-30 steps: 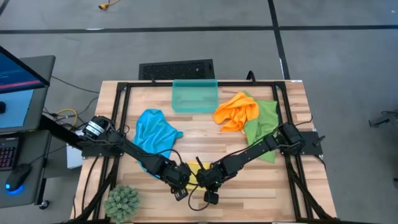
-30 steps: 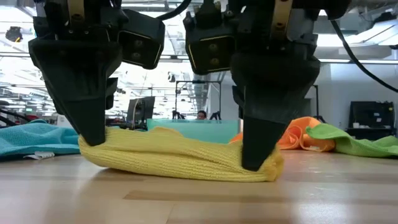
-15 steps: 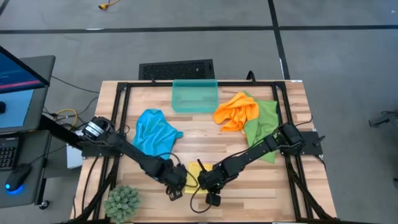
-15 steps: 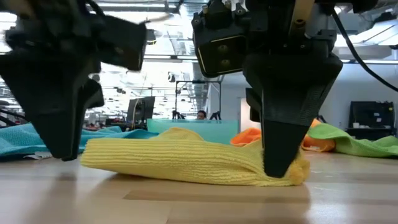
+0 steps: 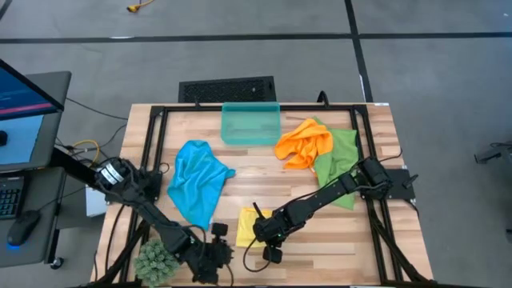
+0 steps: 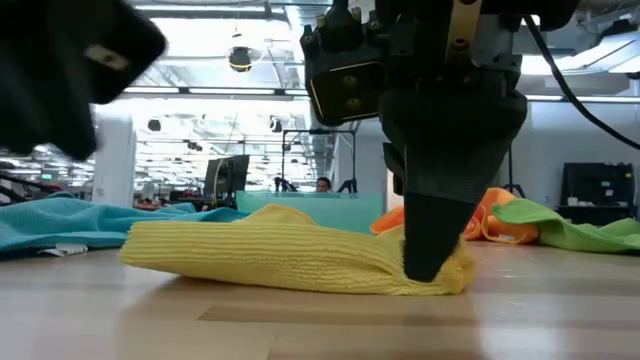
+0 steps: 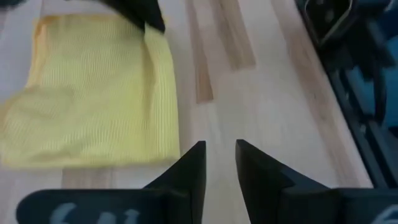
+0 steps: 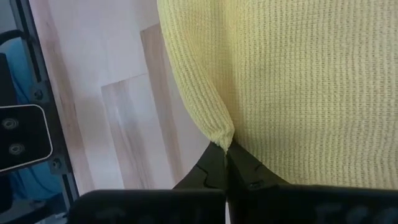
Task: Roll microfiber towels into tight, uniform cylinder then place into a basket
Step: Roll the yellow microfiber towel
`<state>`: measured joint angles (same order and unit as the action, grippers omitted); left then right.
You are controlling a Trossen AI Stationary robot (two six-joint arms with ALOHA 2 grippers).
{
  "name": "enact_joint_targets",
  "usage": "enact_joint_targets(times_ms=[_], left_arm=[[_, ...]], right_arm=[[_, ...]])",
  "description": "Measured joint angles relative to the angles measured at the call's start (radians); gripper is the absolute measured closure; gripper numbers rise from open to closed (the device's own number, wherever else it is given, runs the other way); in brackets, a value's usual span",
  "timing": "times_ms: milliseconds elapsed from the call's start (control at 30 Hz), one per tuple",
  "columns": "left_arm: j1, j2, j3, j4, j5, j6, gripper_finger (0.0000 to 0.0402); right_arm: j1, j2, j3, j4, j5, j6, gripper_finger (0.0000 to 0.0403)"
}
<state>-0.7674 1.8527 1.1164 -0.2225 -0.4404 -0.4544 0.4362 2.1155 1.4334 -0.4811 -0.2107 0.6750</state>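
- yellow microfiber towel (image 5: 247, 227), folded into a flat pad rather than a roll, lies on the wooden tabletop (image 5: 320, 252) near its front edge; by my reading the rolling step is in hand and not far along.
- right claw (image 5: 262, 233) is pinched tight on 1 edge of the yellow towel, tips down at the wood; the right wrist view shows the cloth puckered into the closed tips.
- left claw (image 5: 210, 258) sits apart from the towel, near the front edge beside a small green plant (image 5: 157, 259); in its wrist view the fingers (image 7: 189, 167) stand a narrow gap apart with nothing between them.
- next move likely calls for the left claw to take the free end of the pad, so both ends can turn together and the roll comes out even.
- the blue (image 5: 197, 181), orange (image 5: 304, 142) and green (image 5: 340, 160) towels lie loose further back, unrolled.
- the teal basket (image 5: 250, 123) stands empty at the tabletop's back edge, well apart from the yellow towel.
- bare wood lies between the yellow towel and the basket, flanked by the blue and orange cloths; the front edge is close, so there is little room that way.
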Motion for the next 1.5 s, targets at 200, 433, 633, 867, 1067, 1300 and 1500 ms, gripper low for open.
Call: enact_joint_targets(times_ms=[200, 433, 633, 867, 1067, 1300, 1500], left_arm=[[0.061, 0.051, 0.0, 0.004, 0.019, 0.061, 0.0335], [0.06, 0.075, 0.002, 0.02, -0.022, 0.095, 0.0339], [0.068, 0.113, 0.001, -0.002, -0.028, 0.095, 0.0339], [0.025, 0.071, 0.001, 0.007, -0.098, 0.095, 0.0339], [-0.013, 0.079, 0.001, 0.006, -0.16, 0.159, 0.0339], [0.03, 0.08, 0.0, 0.011, -0.115, 0.191, 0.0333], [0.061, 0.08, 0.0, 0.004, -0.062, 0.182, 0.0279]], right_arm=[[0.0, 0.0, 0.0, 0.007, 0.001, -0.001, 0.0394], [0.0, 0.001, 0.0, 0.017, -0.012, -0.004, 0.0394], [0.002, 0.001, 0.001, 0.026, -0.013, -0.005, 0.0395], [0.002, 0.001, 0.001, 0.022, -0.017, -0.005, 0.0394], [0.002, 0.001, 0.001, 0.024, -0.02, -0.005, 0.0393], [0.002, 0.001, 0.002, 0.025, -0.023, -0.005, 0.0393], [0.002, 0.001, 0.002, 0.025, -0.023, -0.018, 0.0394]])
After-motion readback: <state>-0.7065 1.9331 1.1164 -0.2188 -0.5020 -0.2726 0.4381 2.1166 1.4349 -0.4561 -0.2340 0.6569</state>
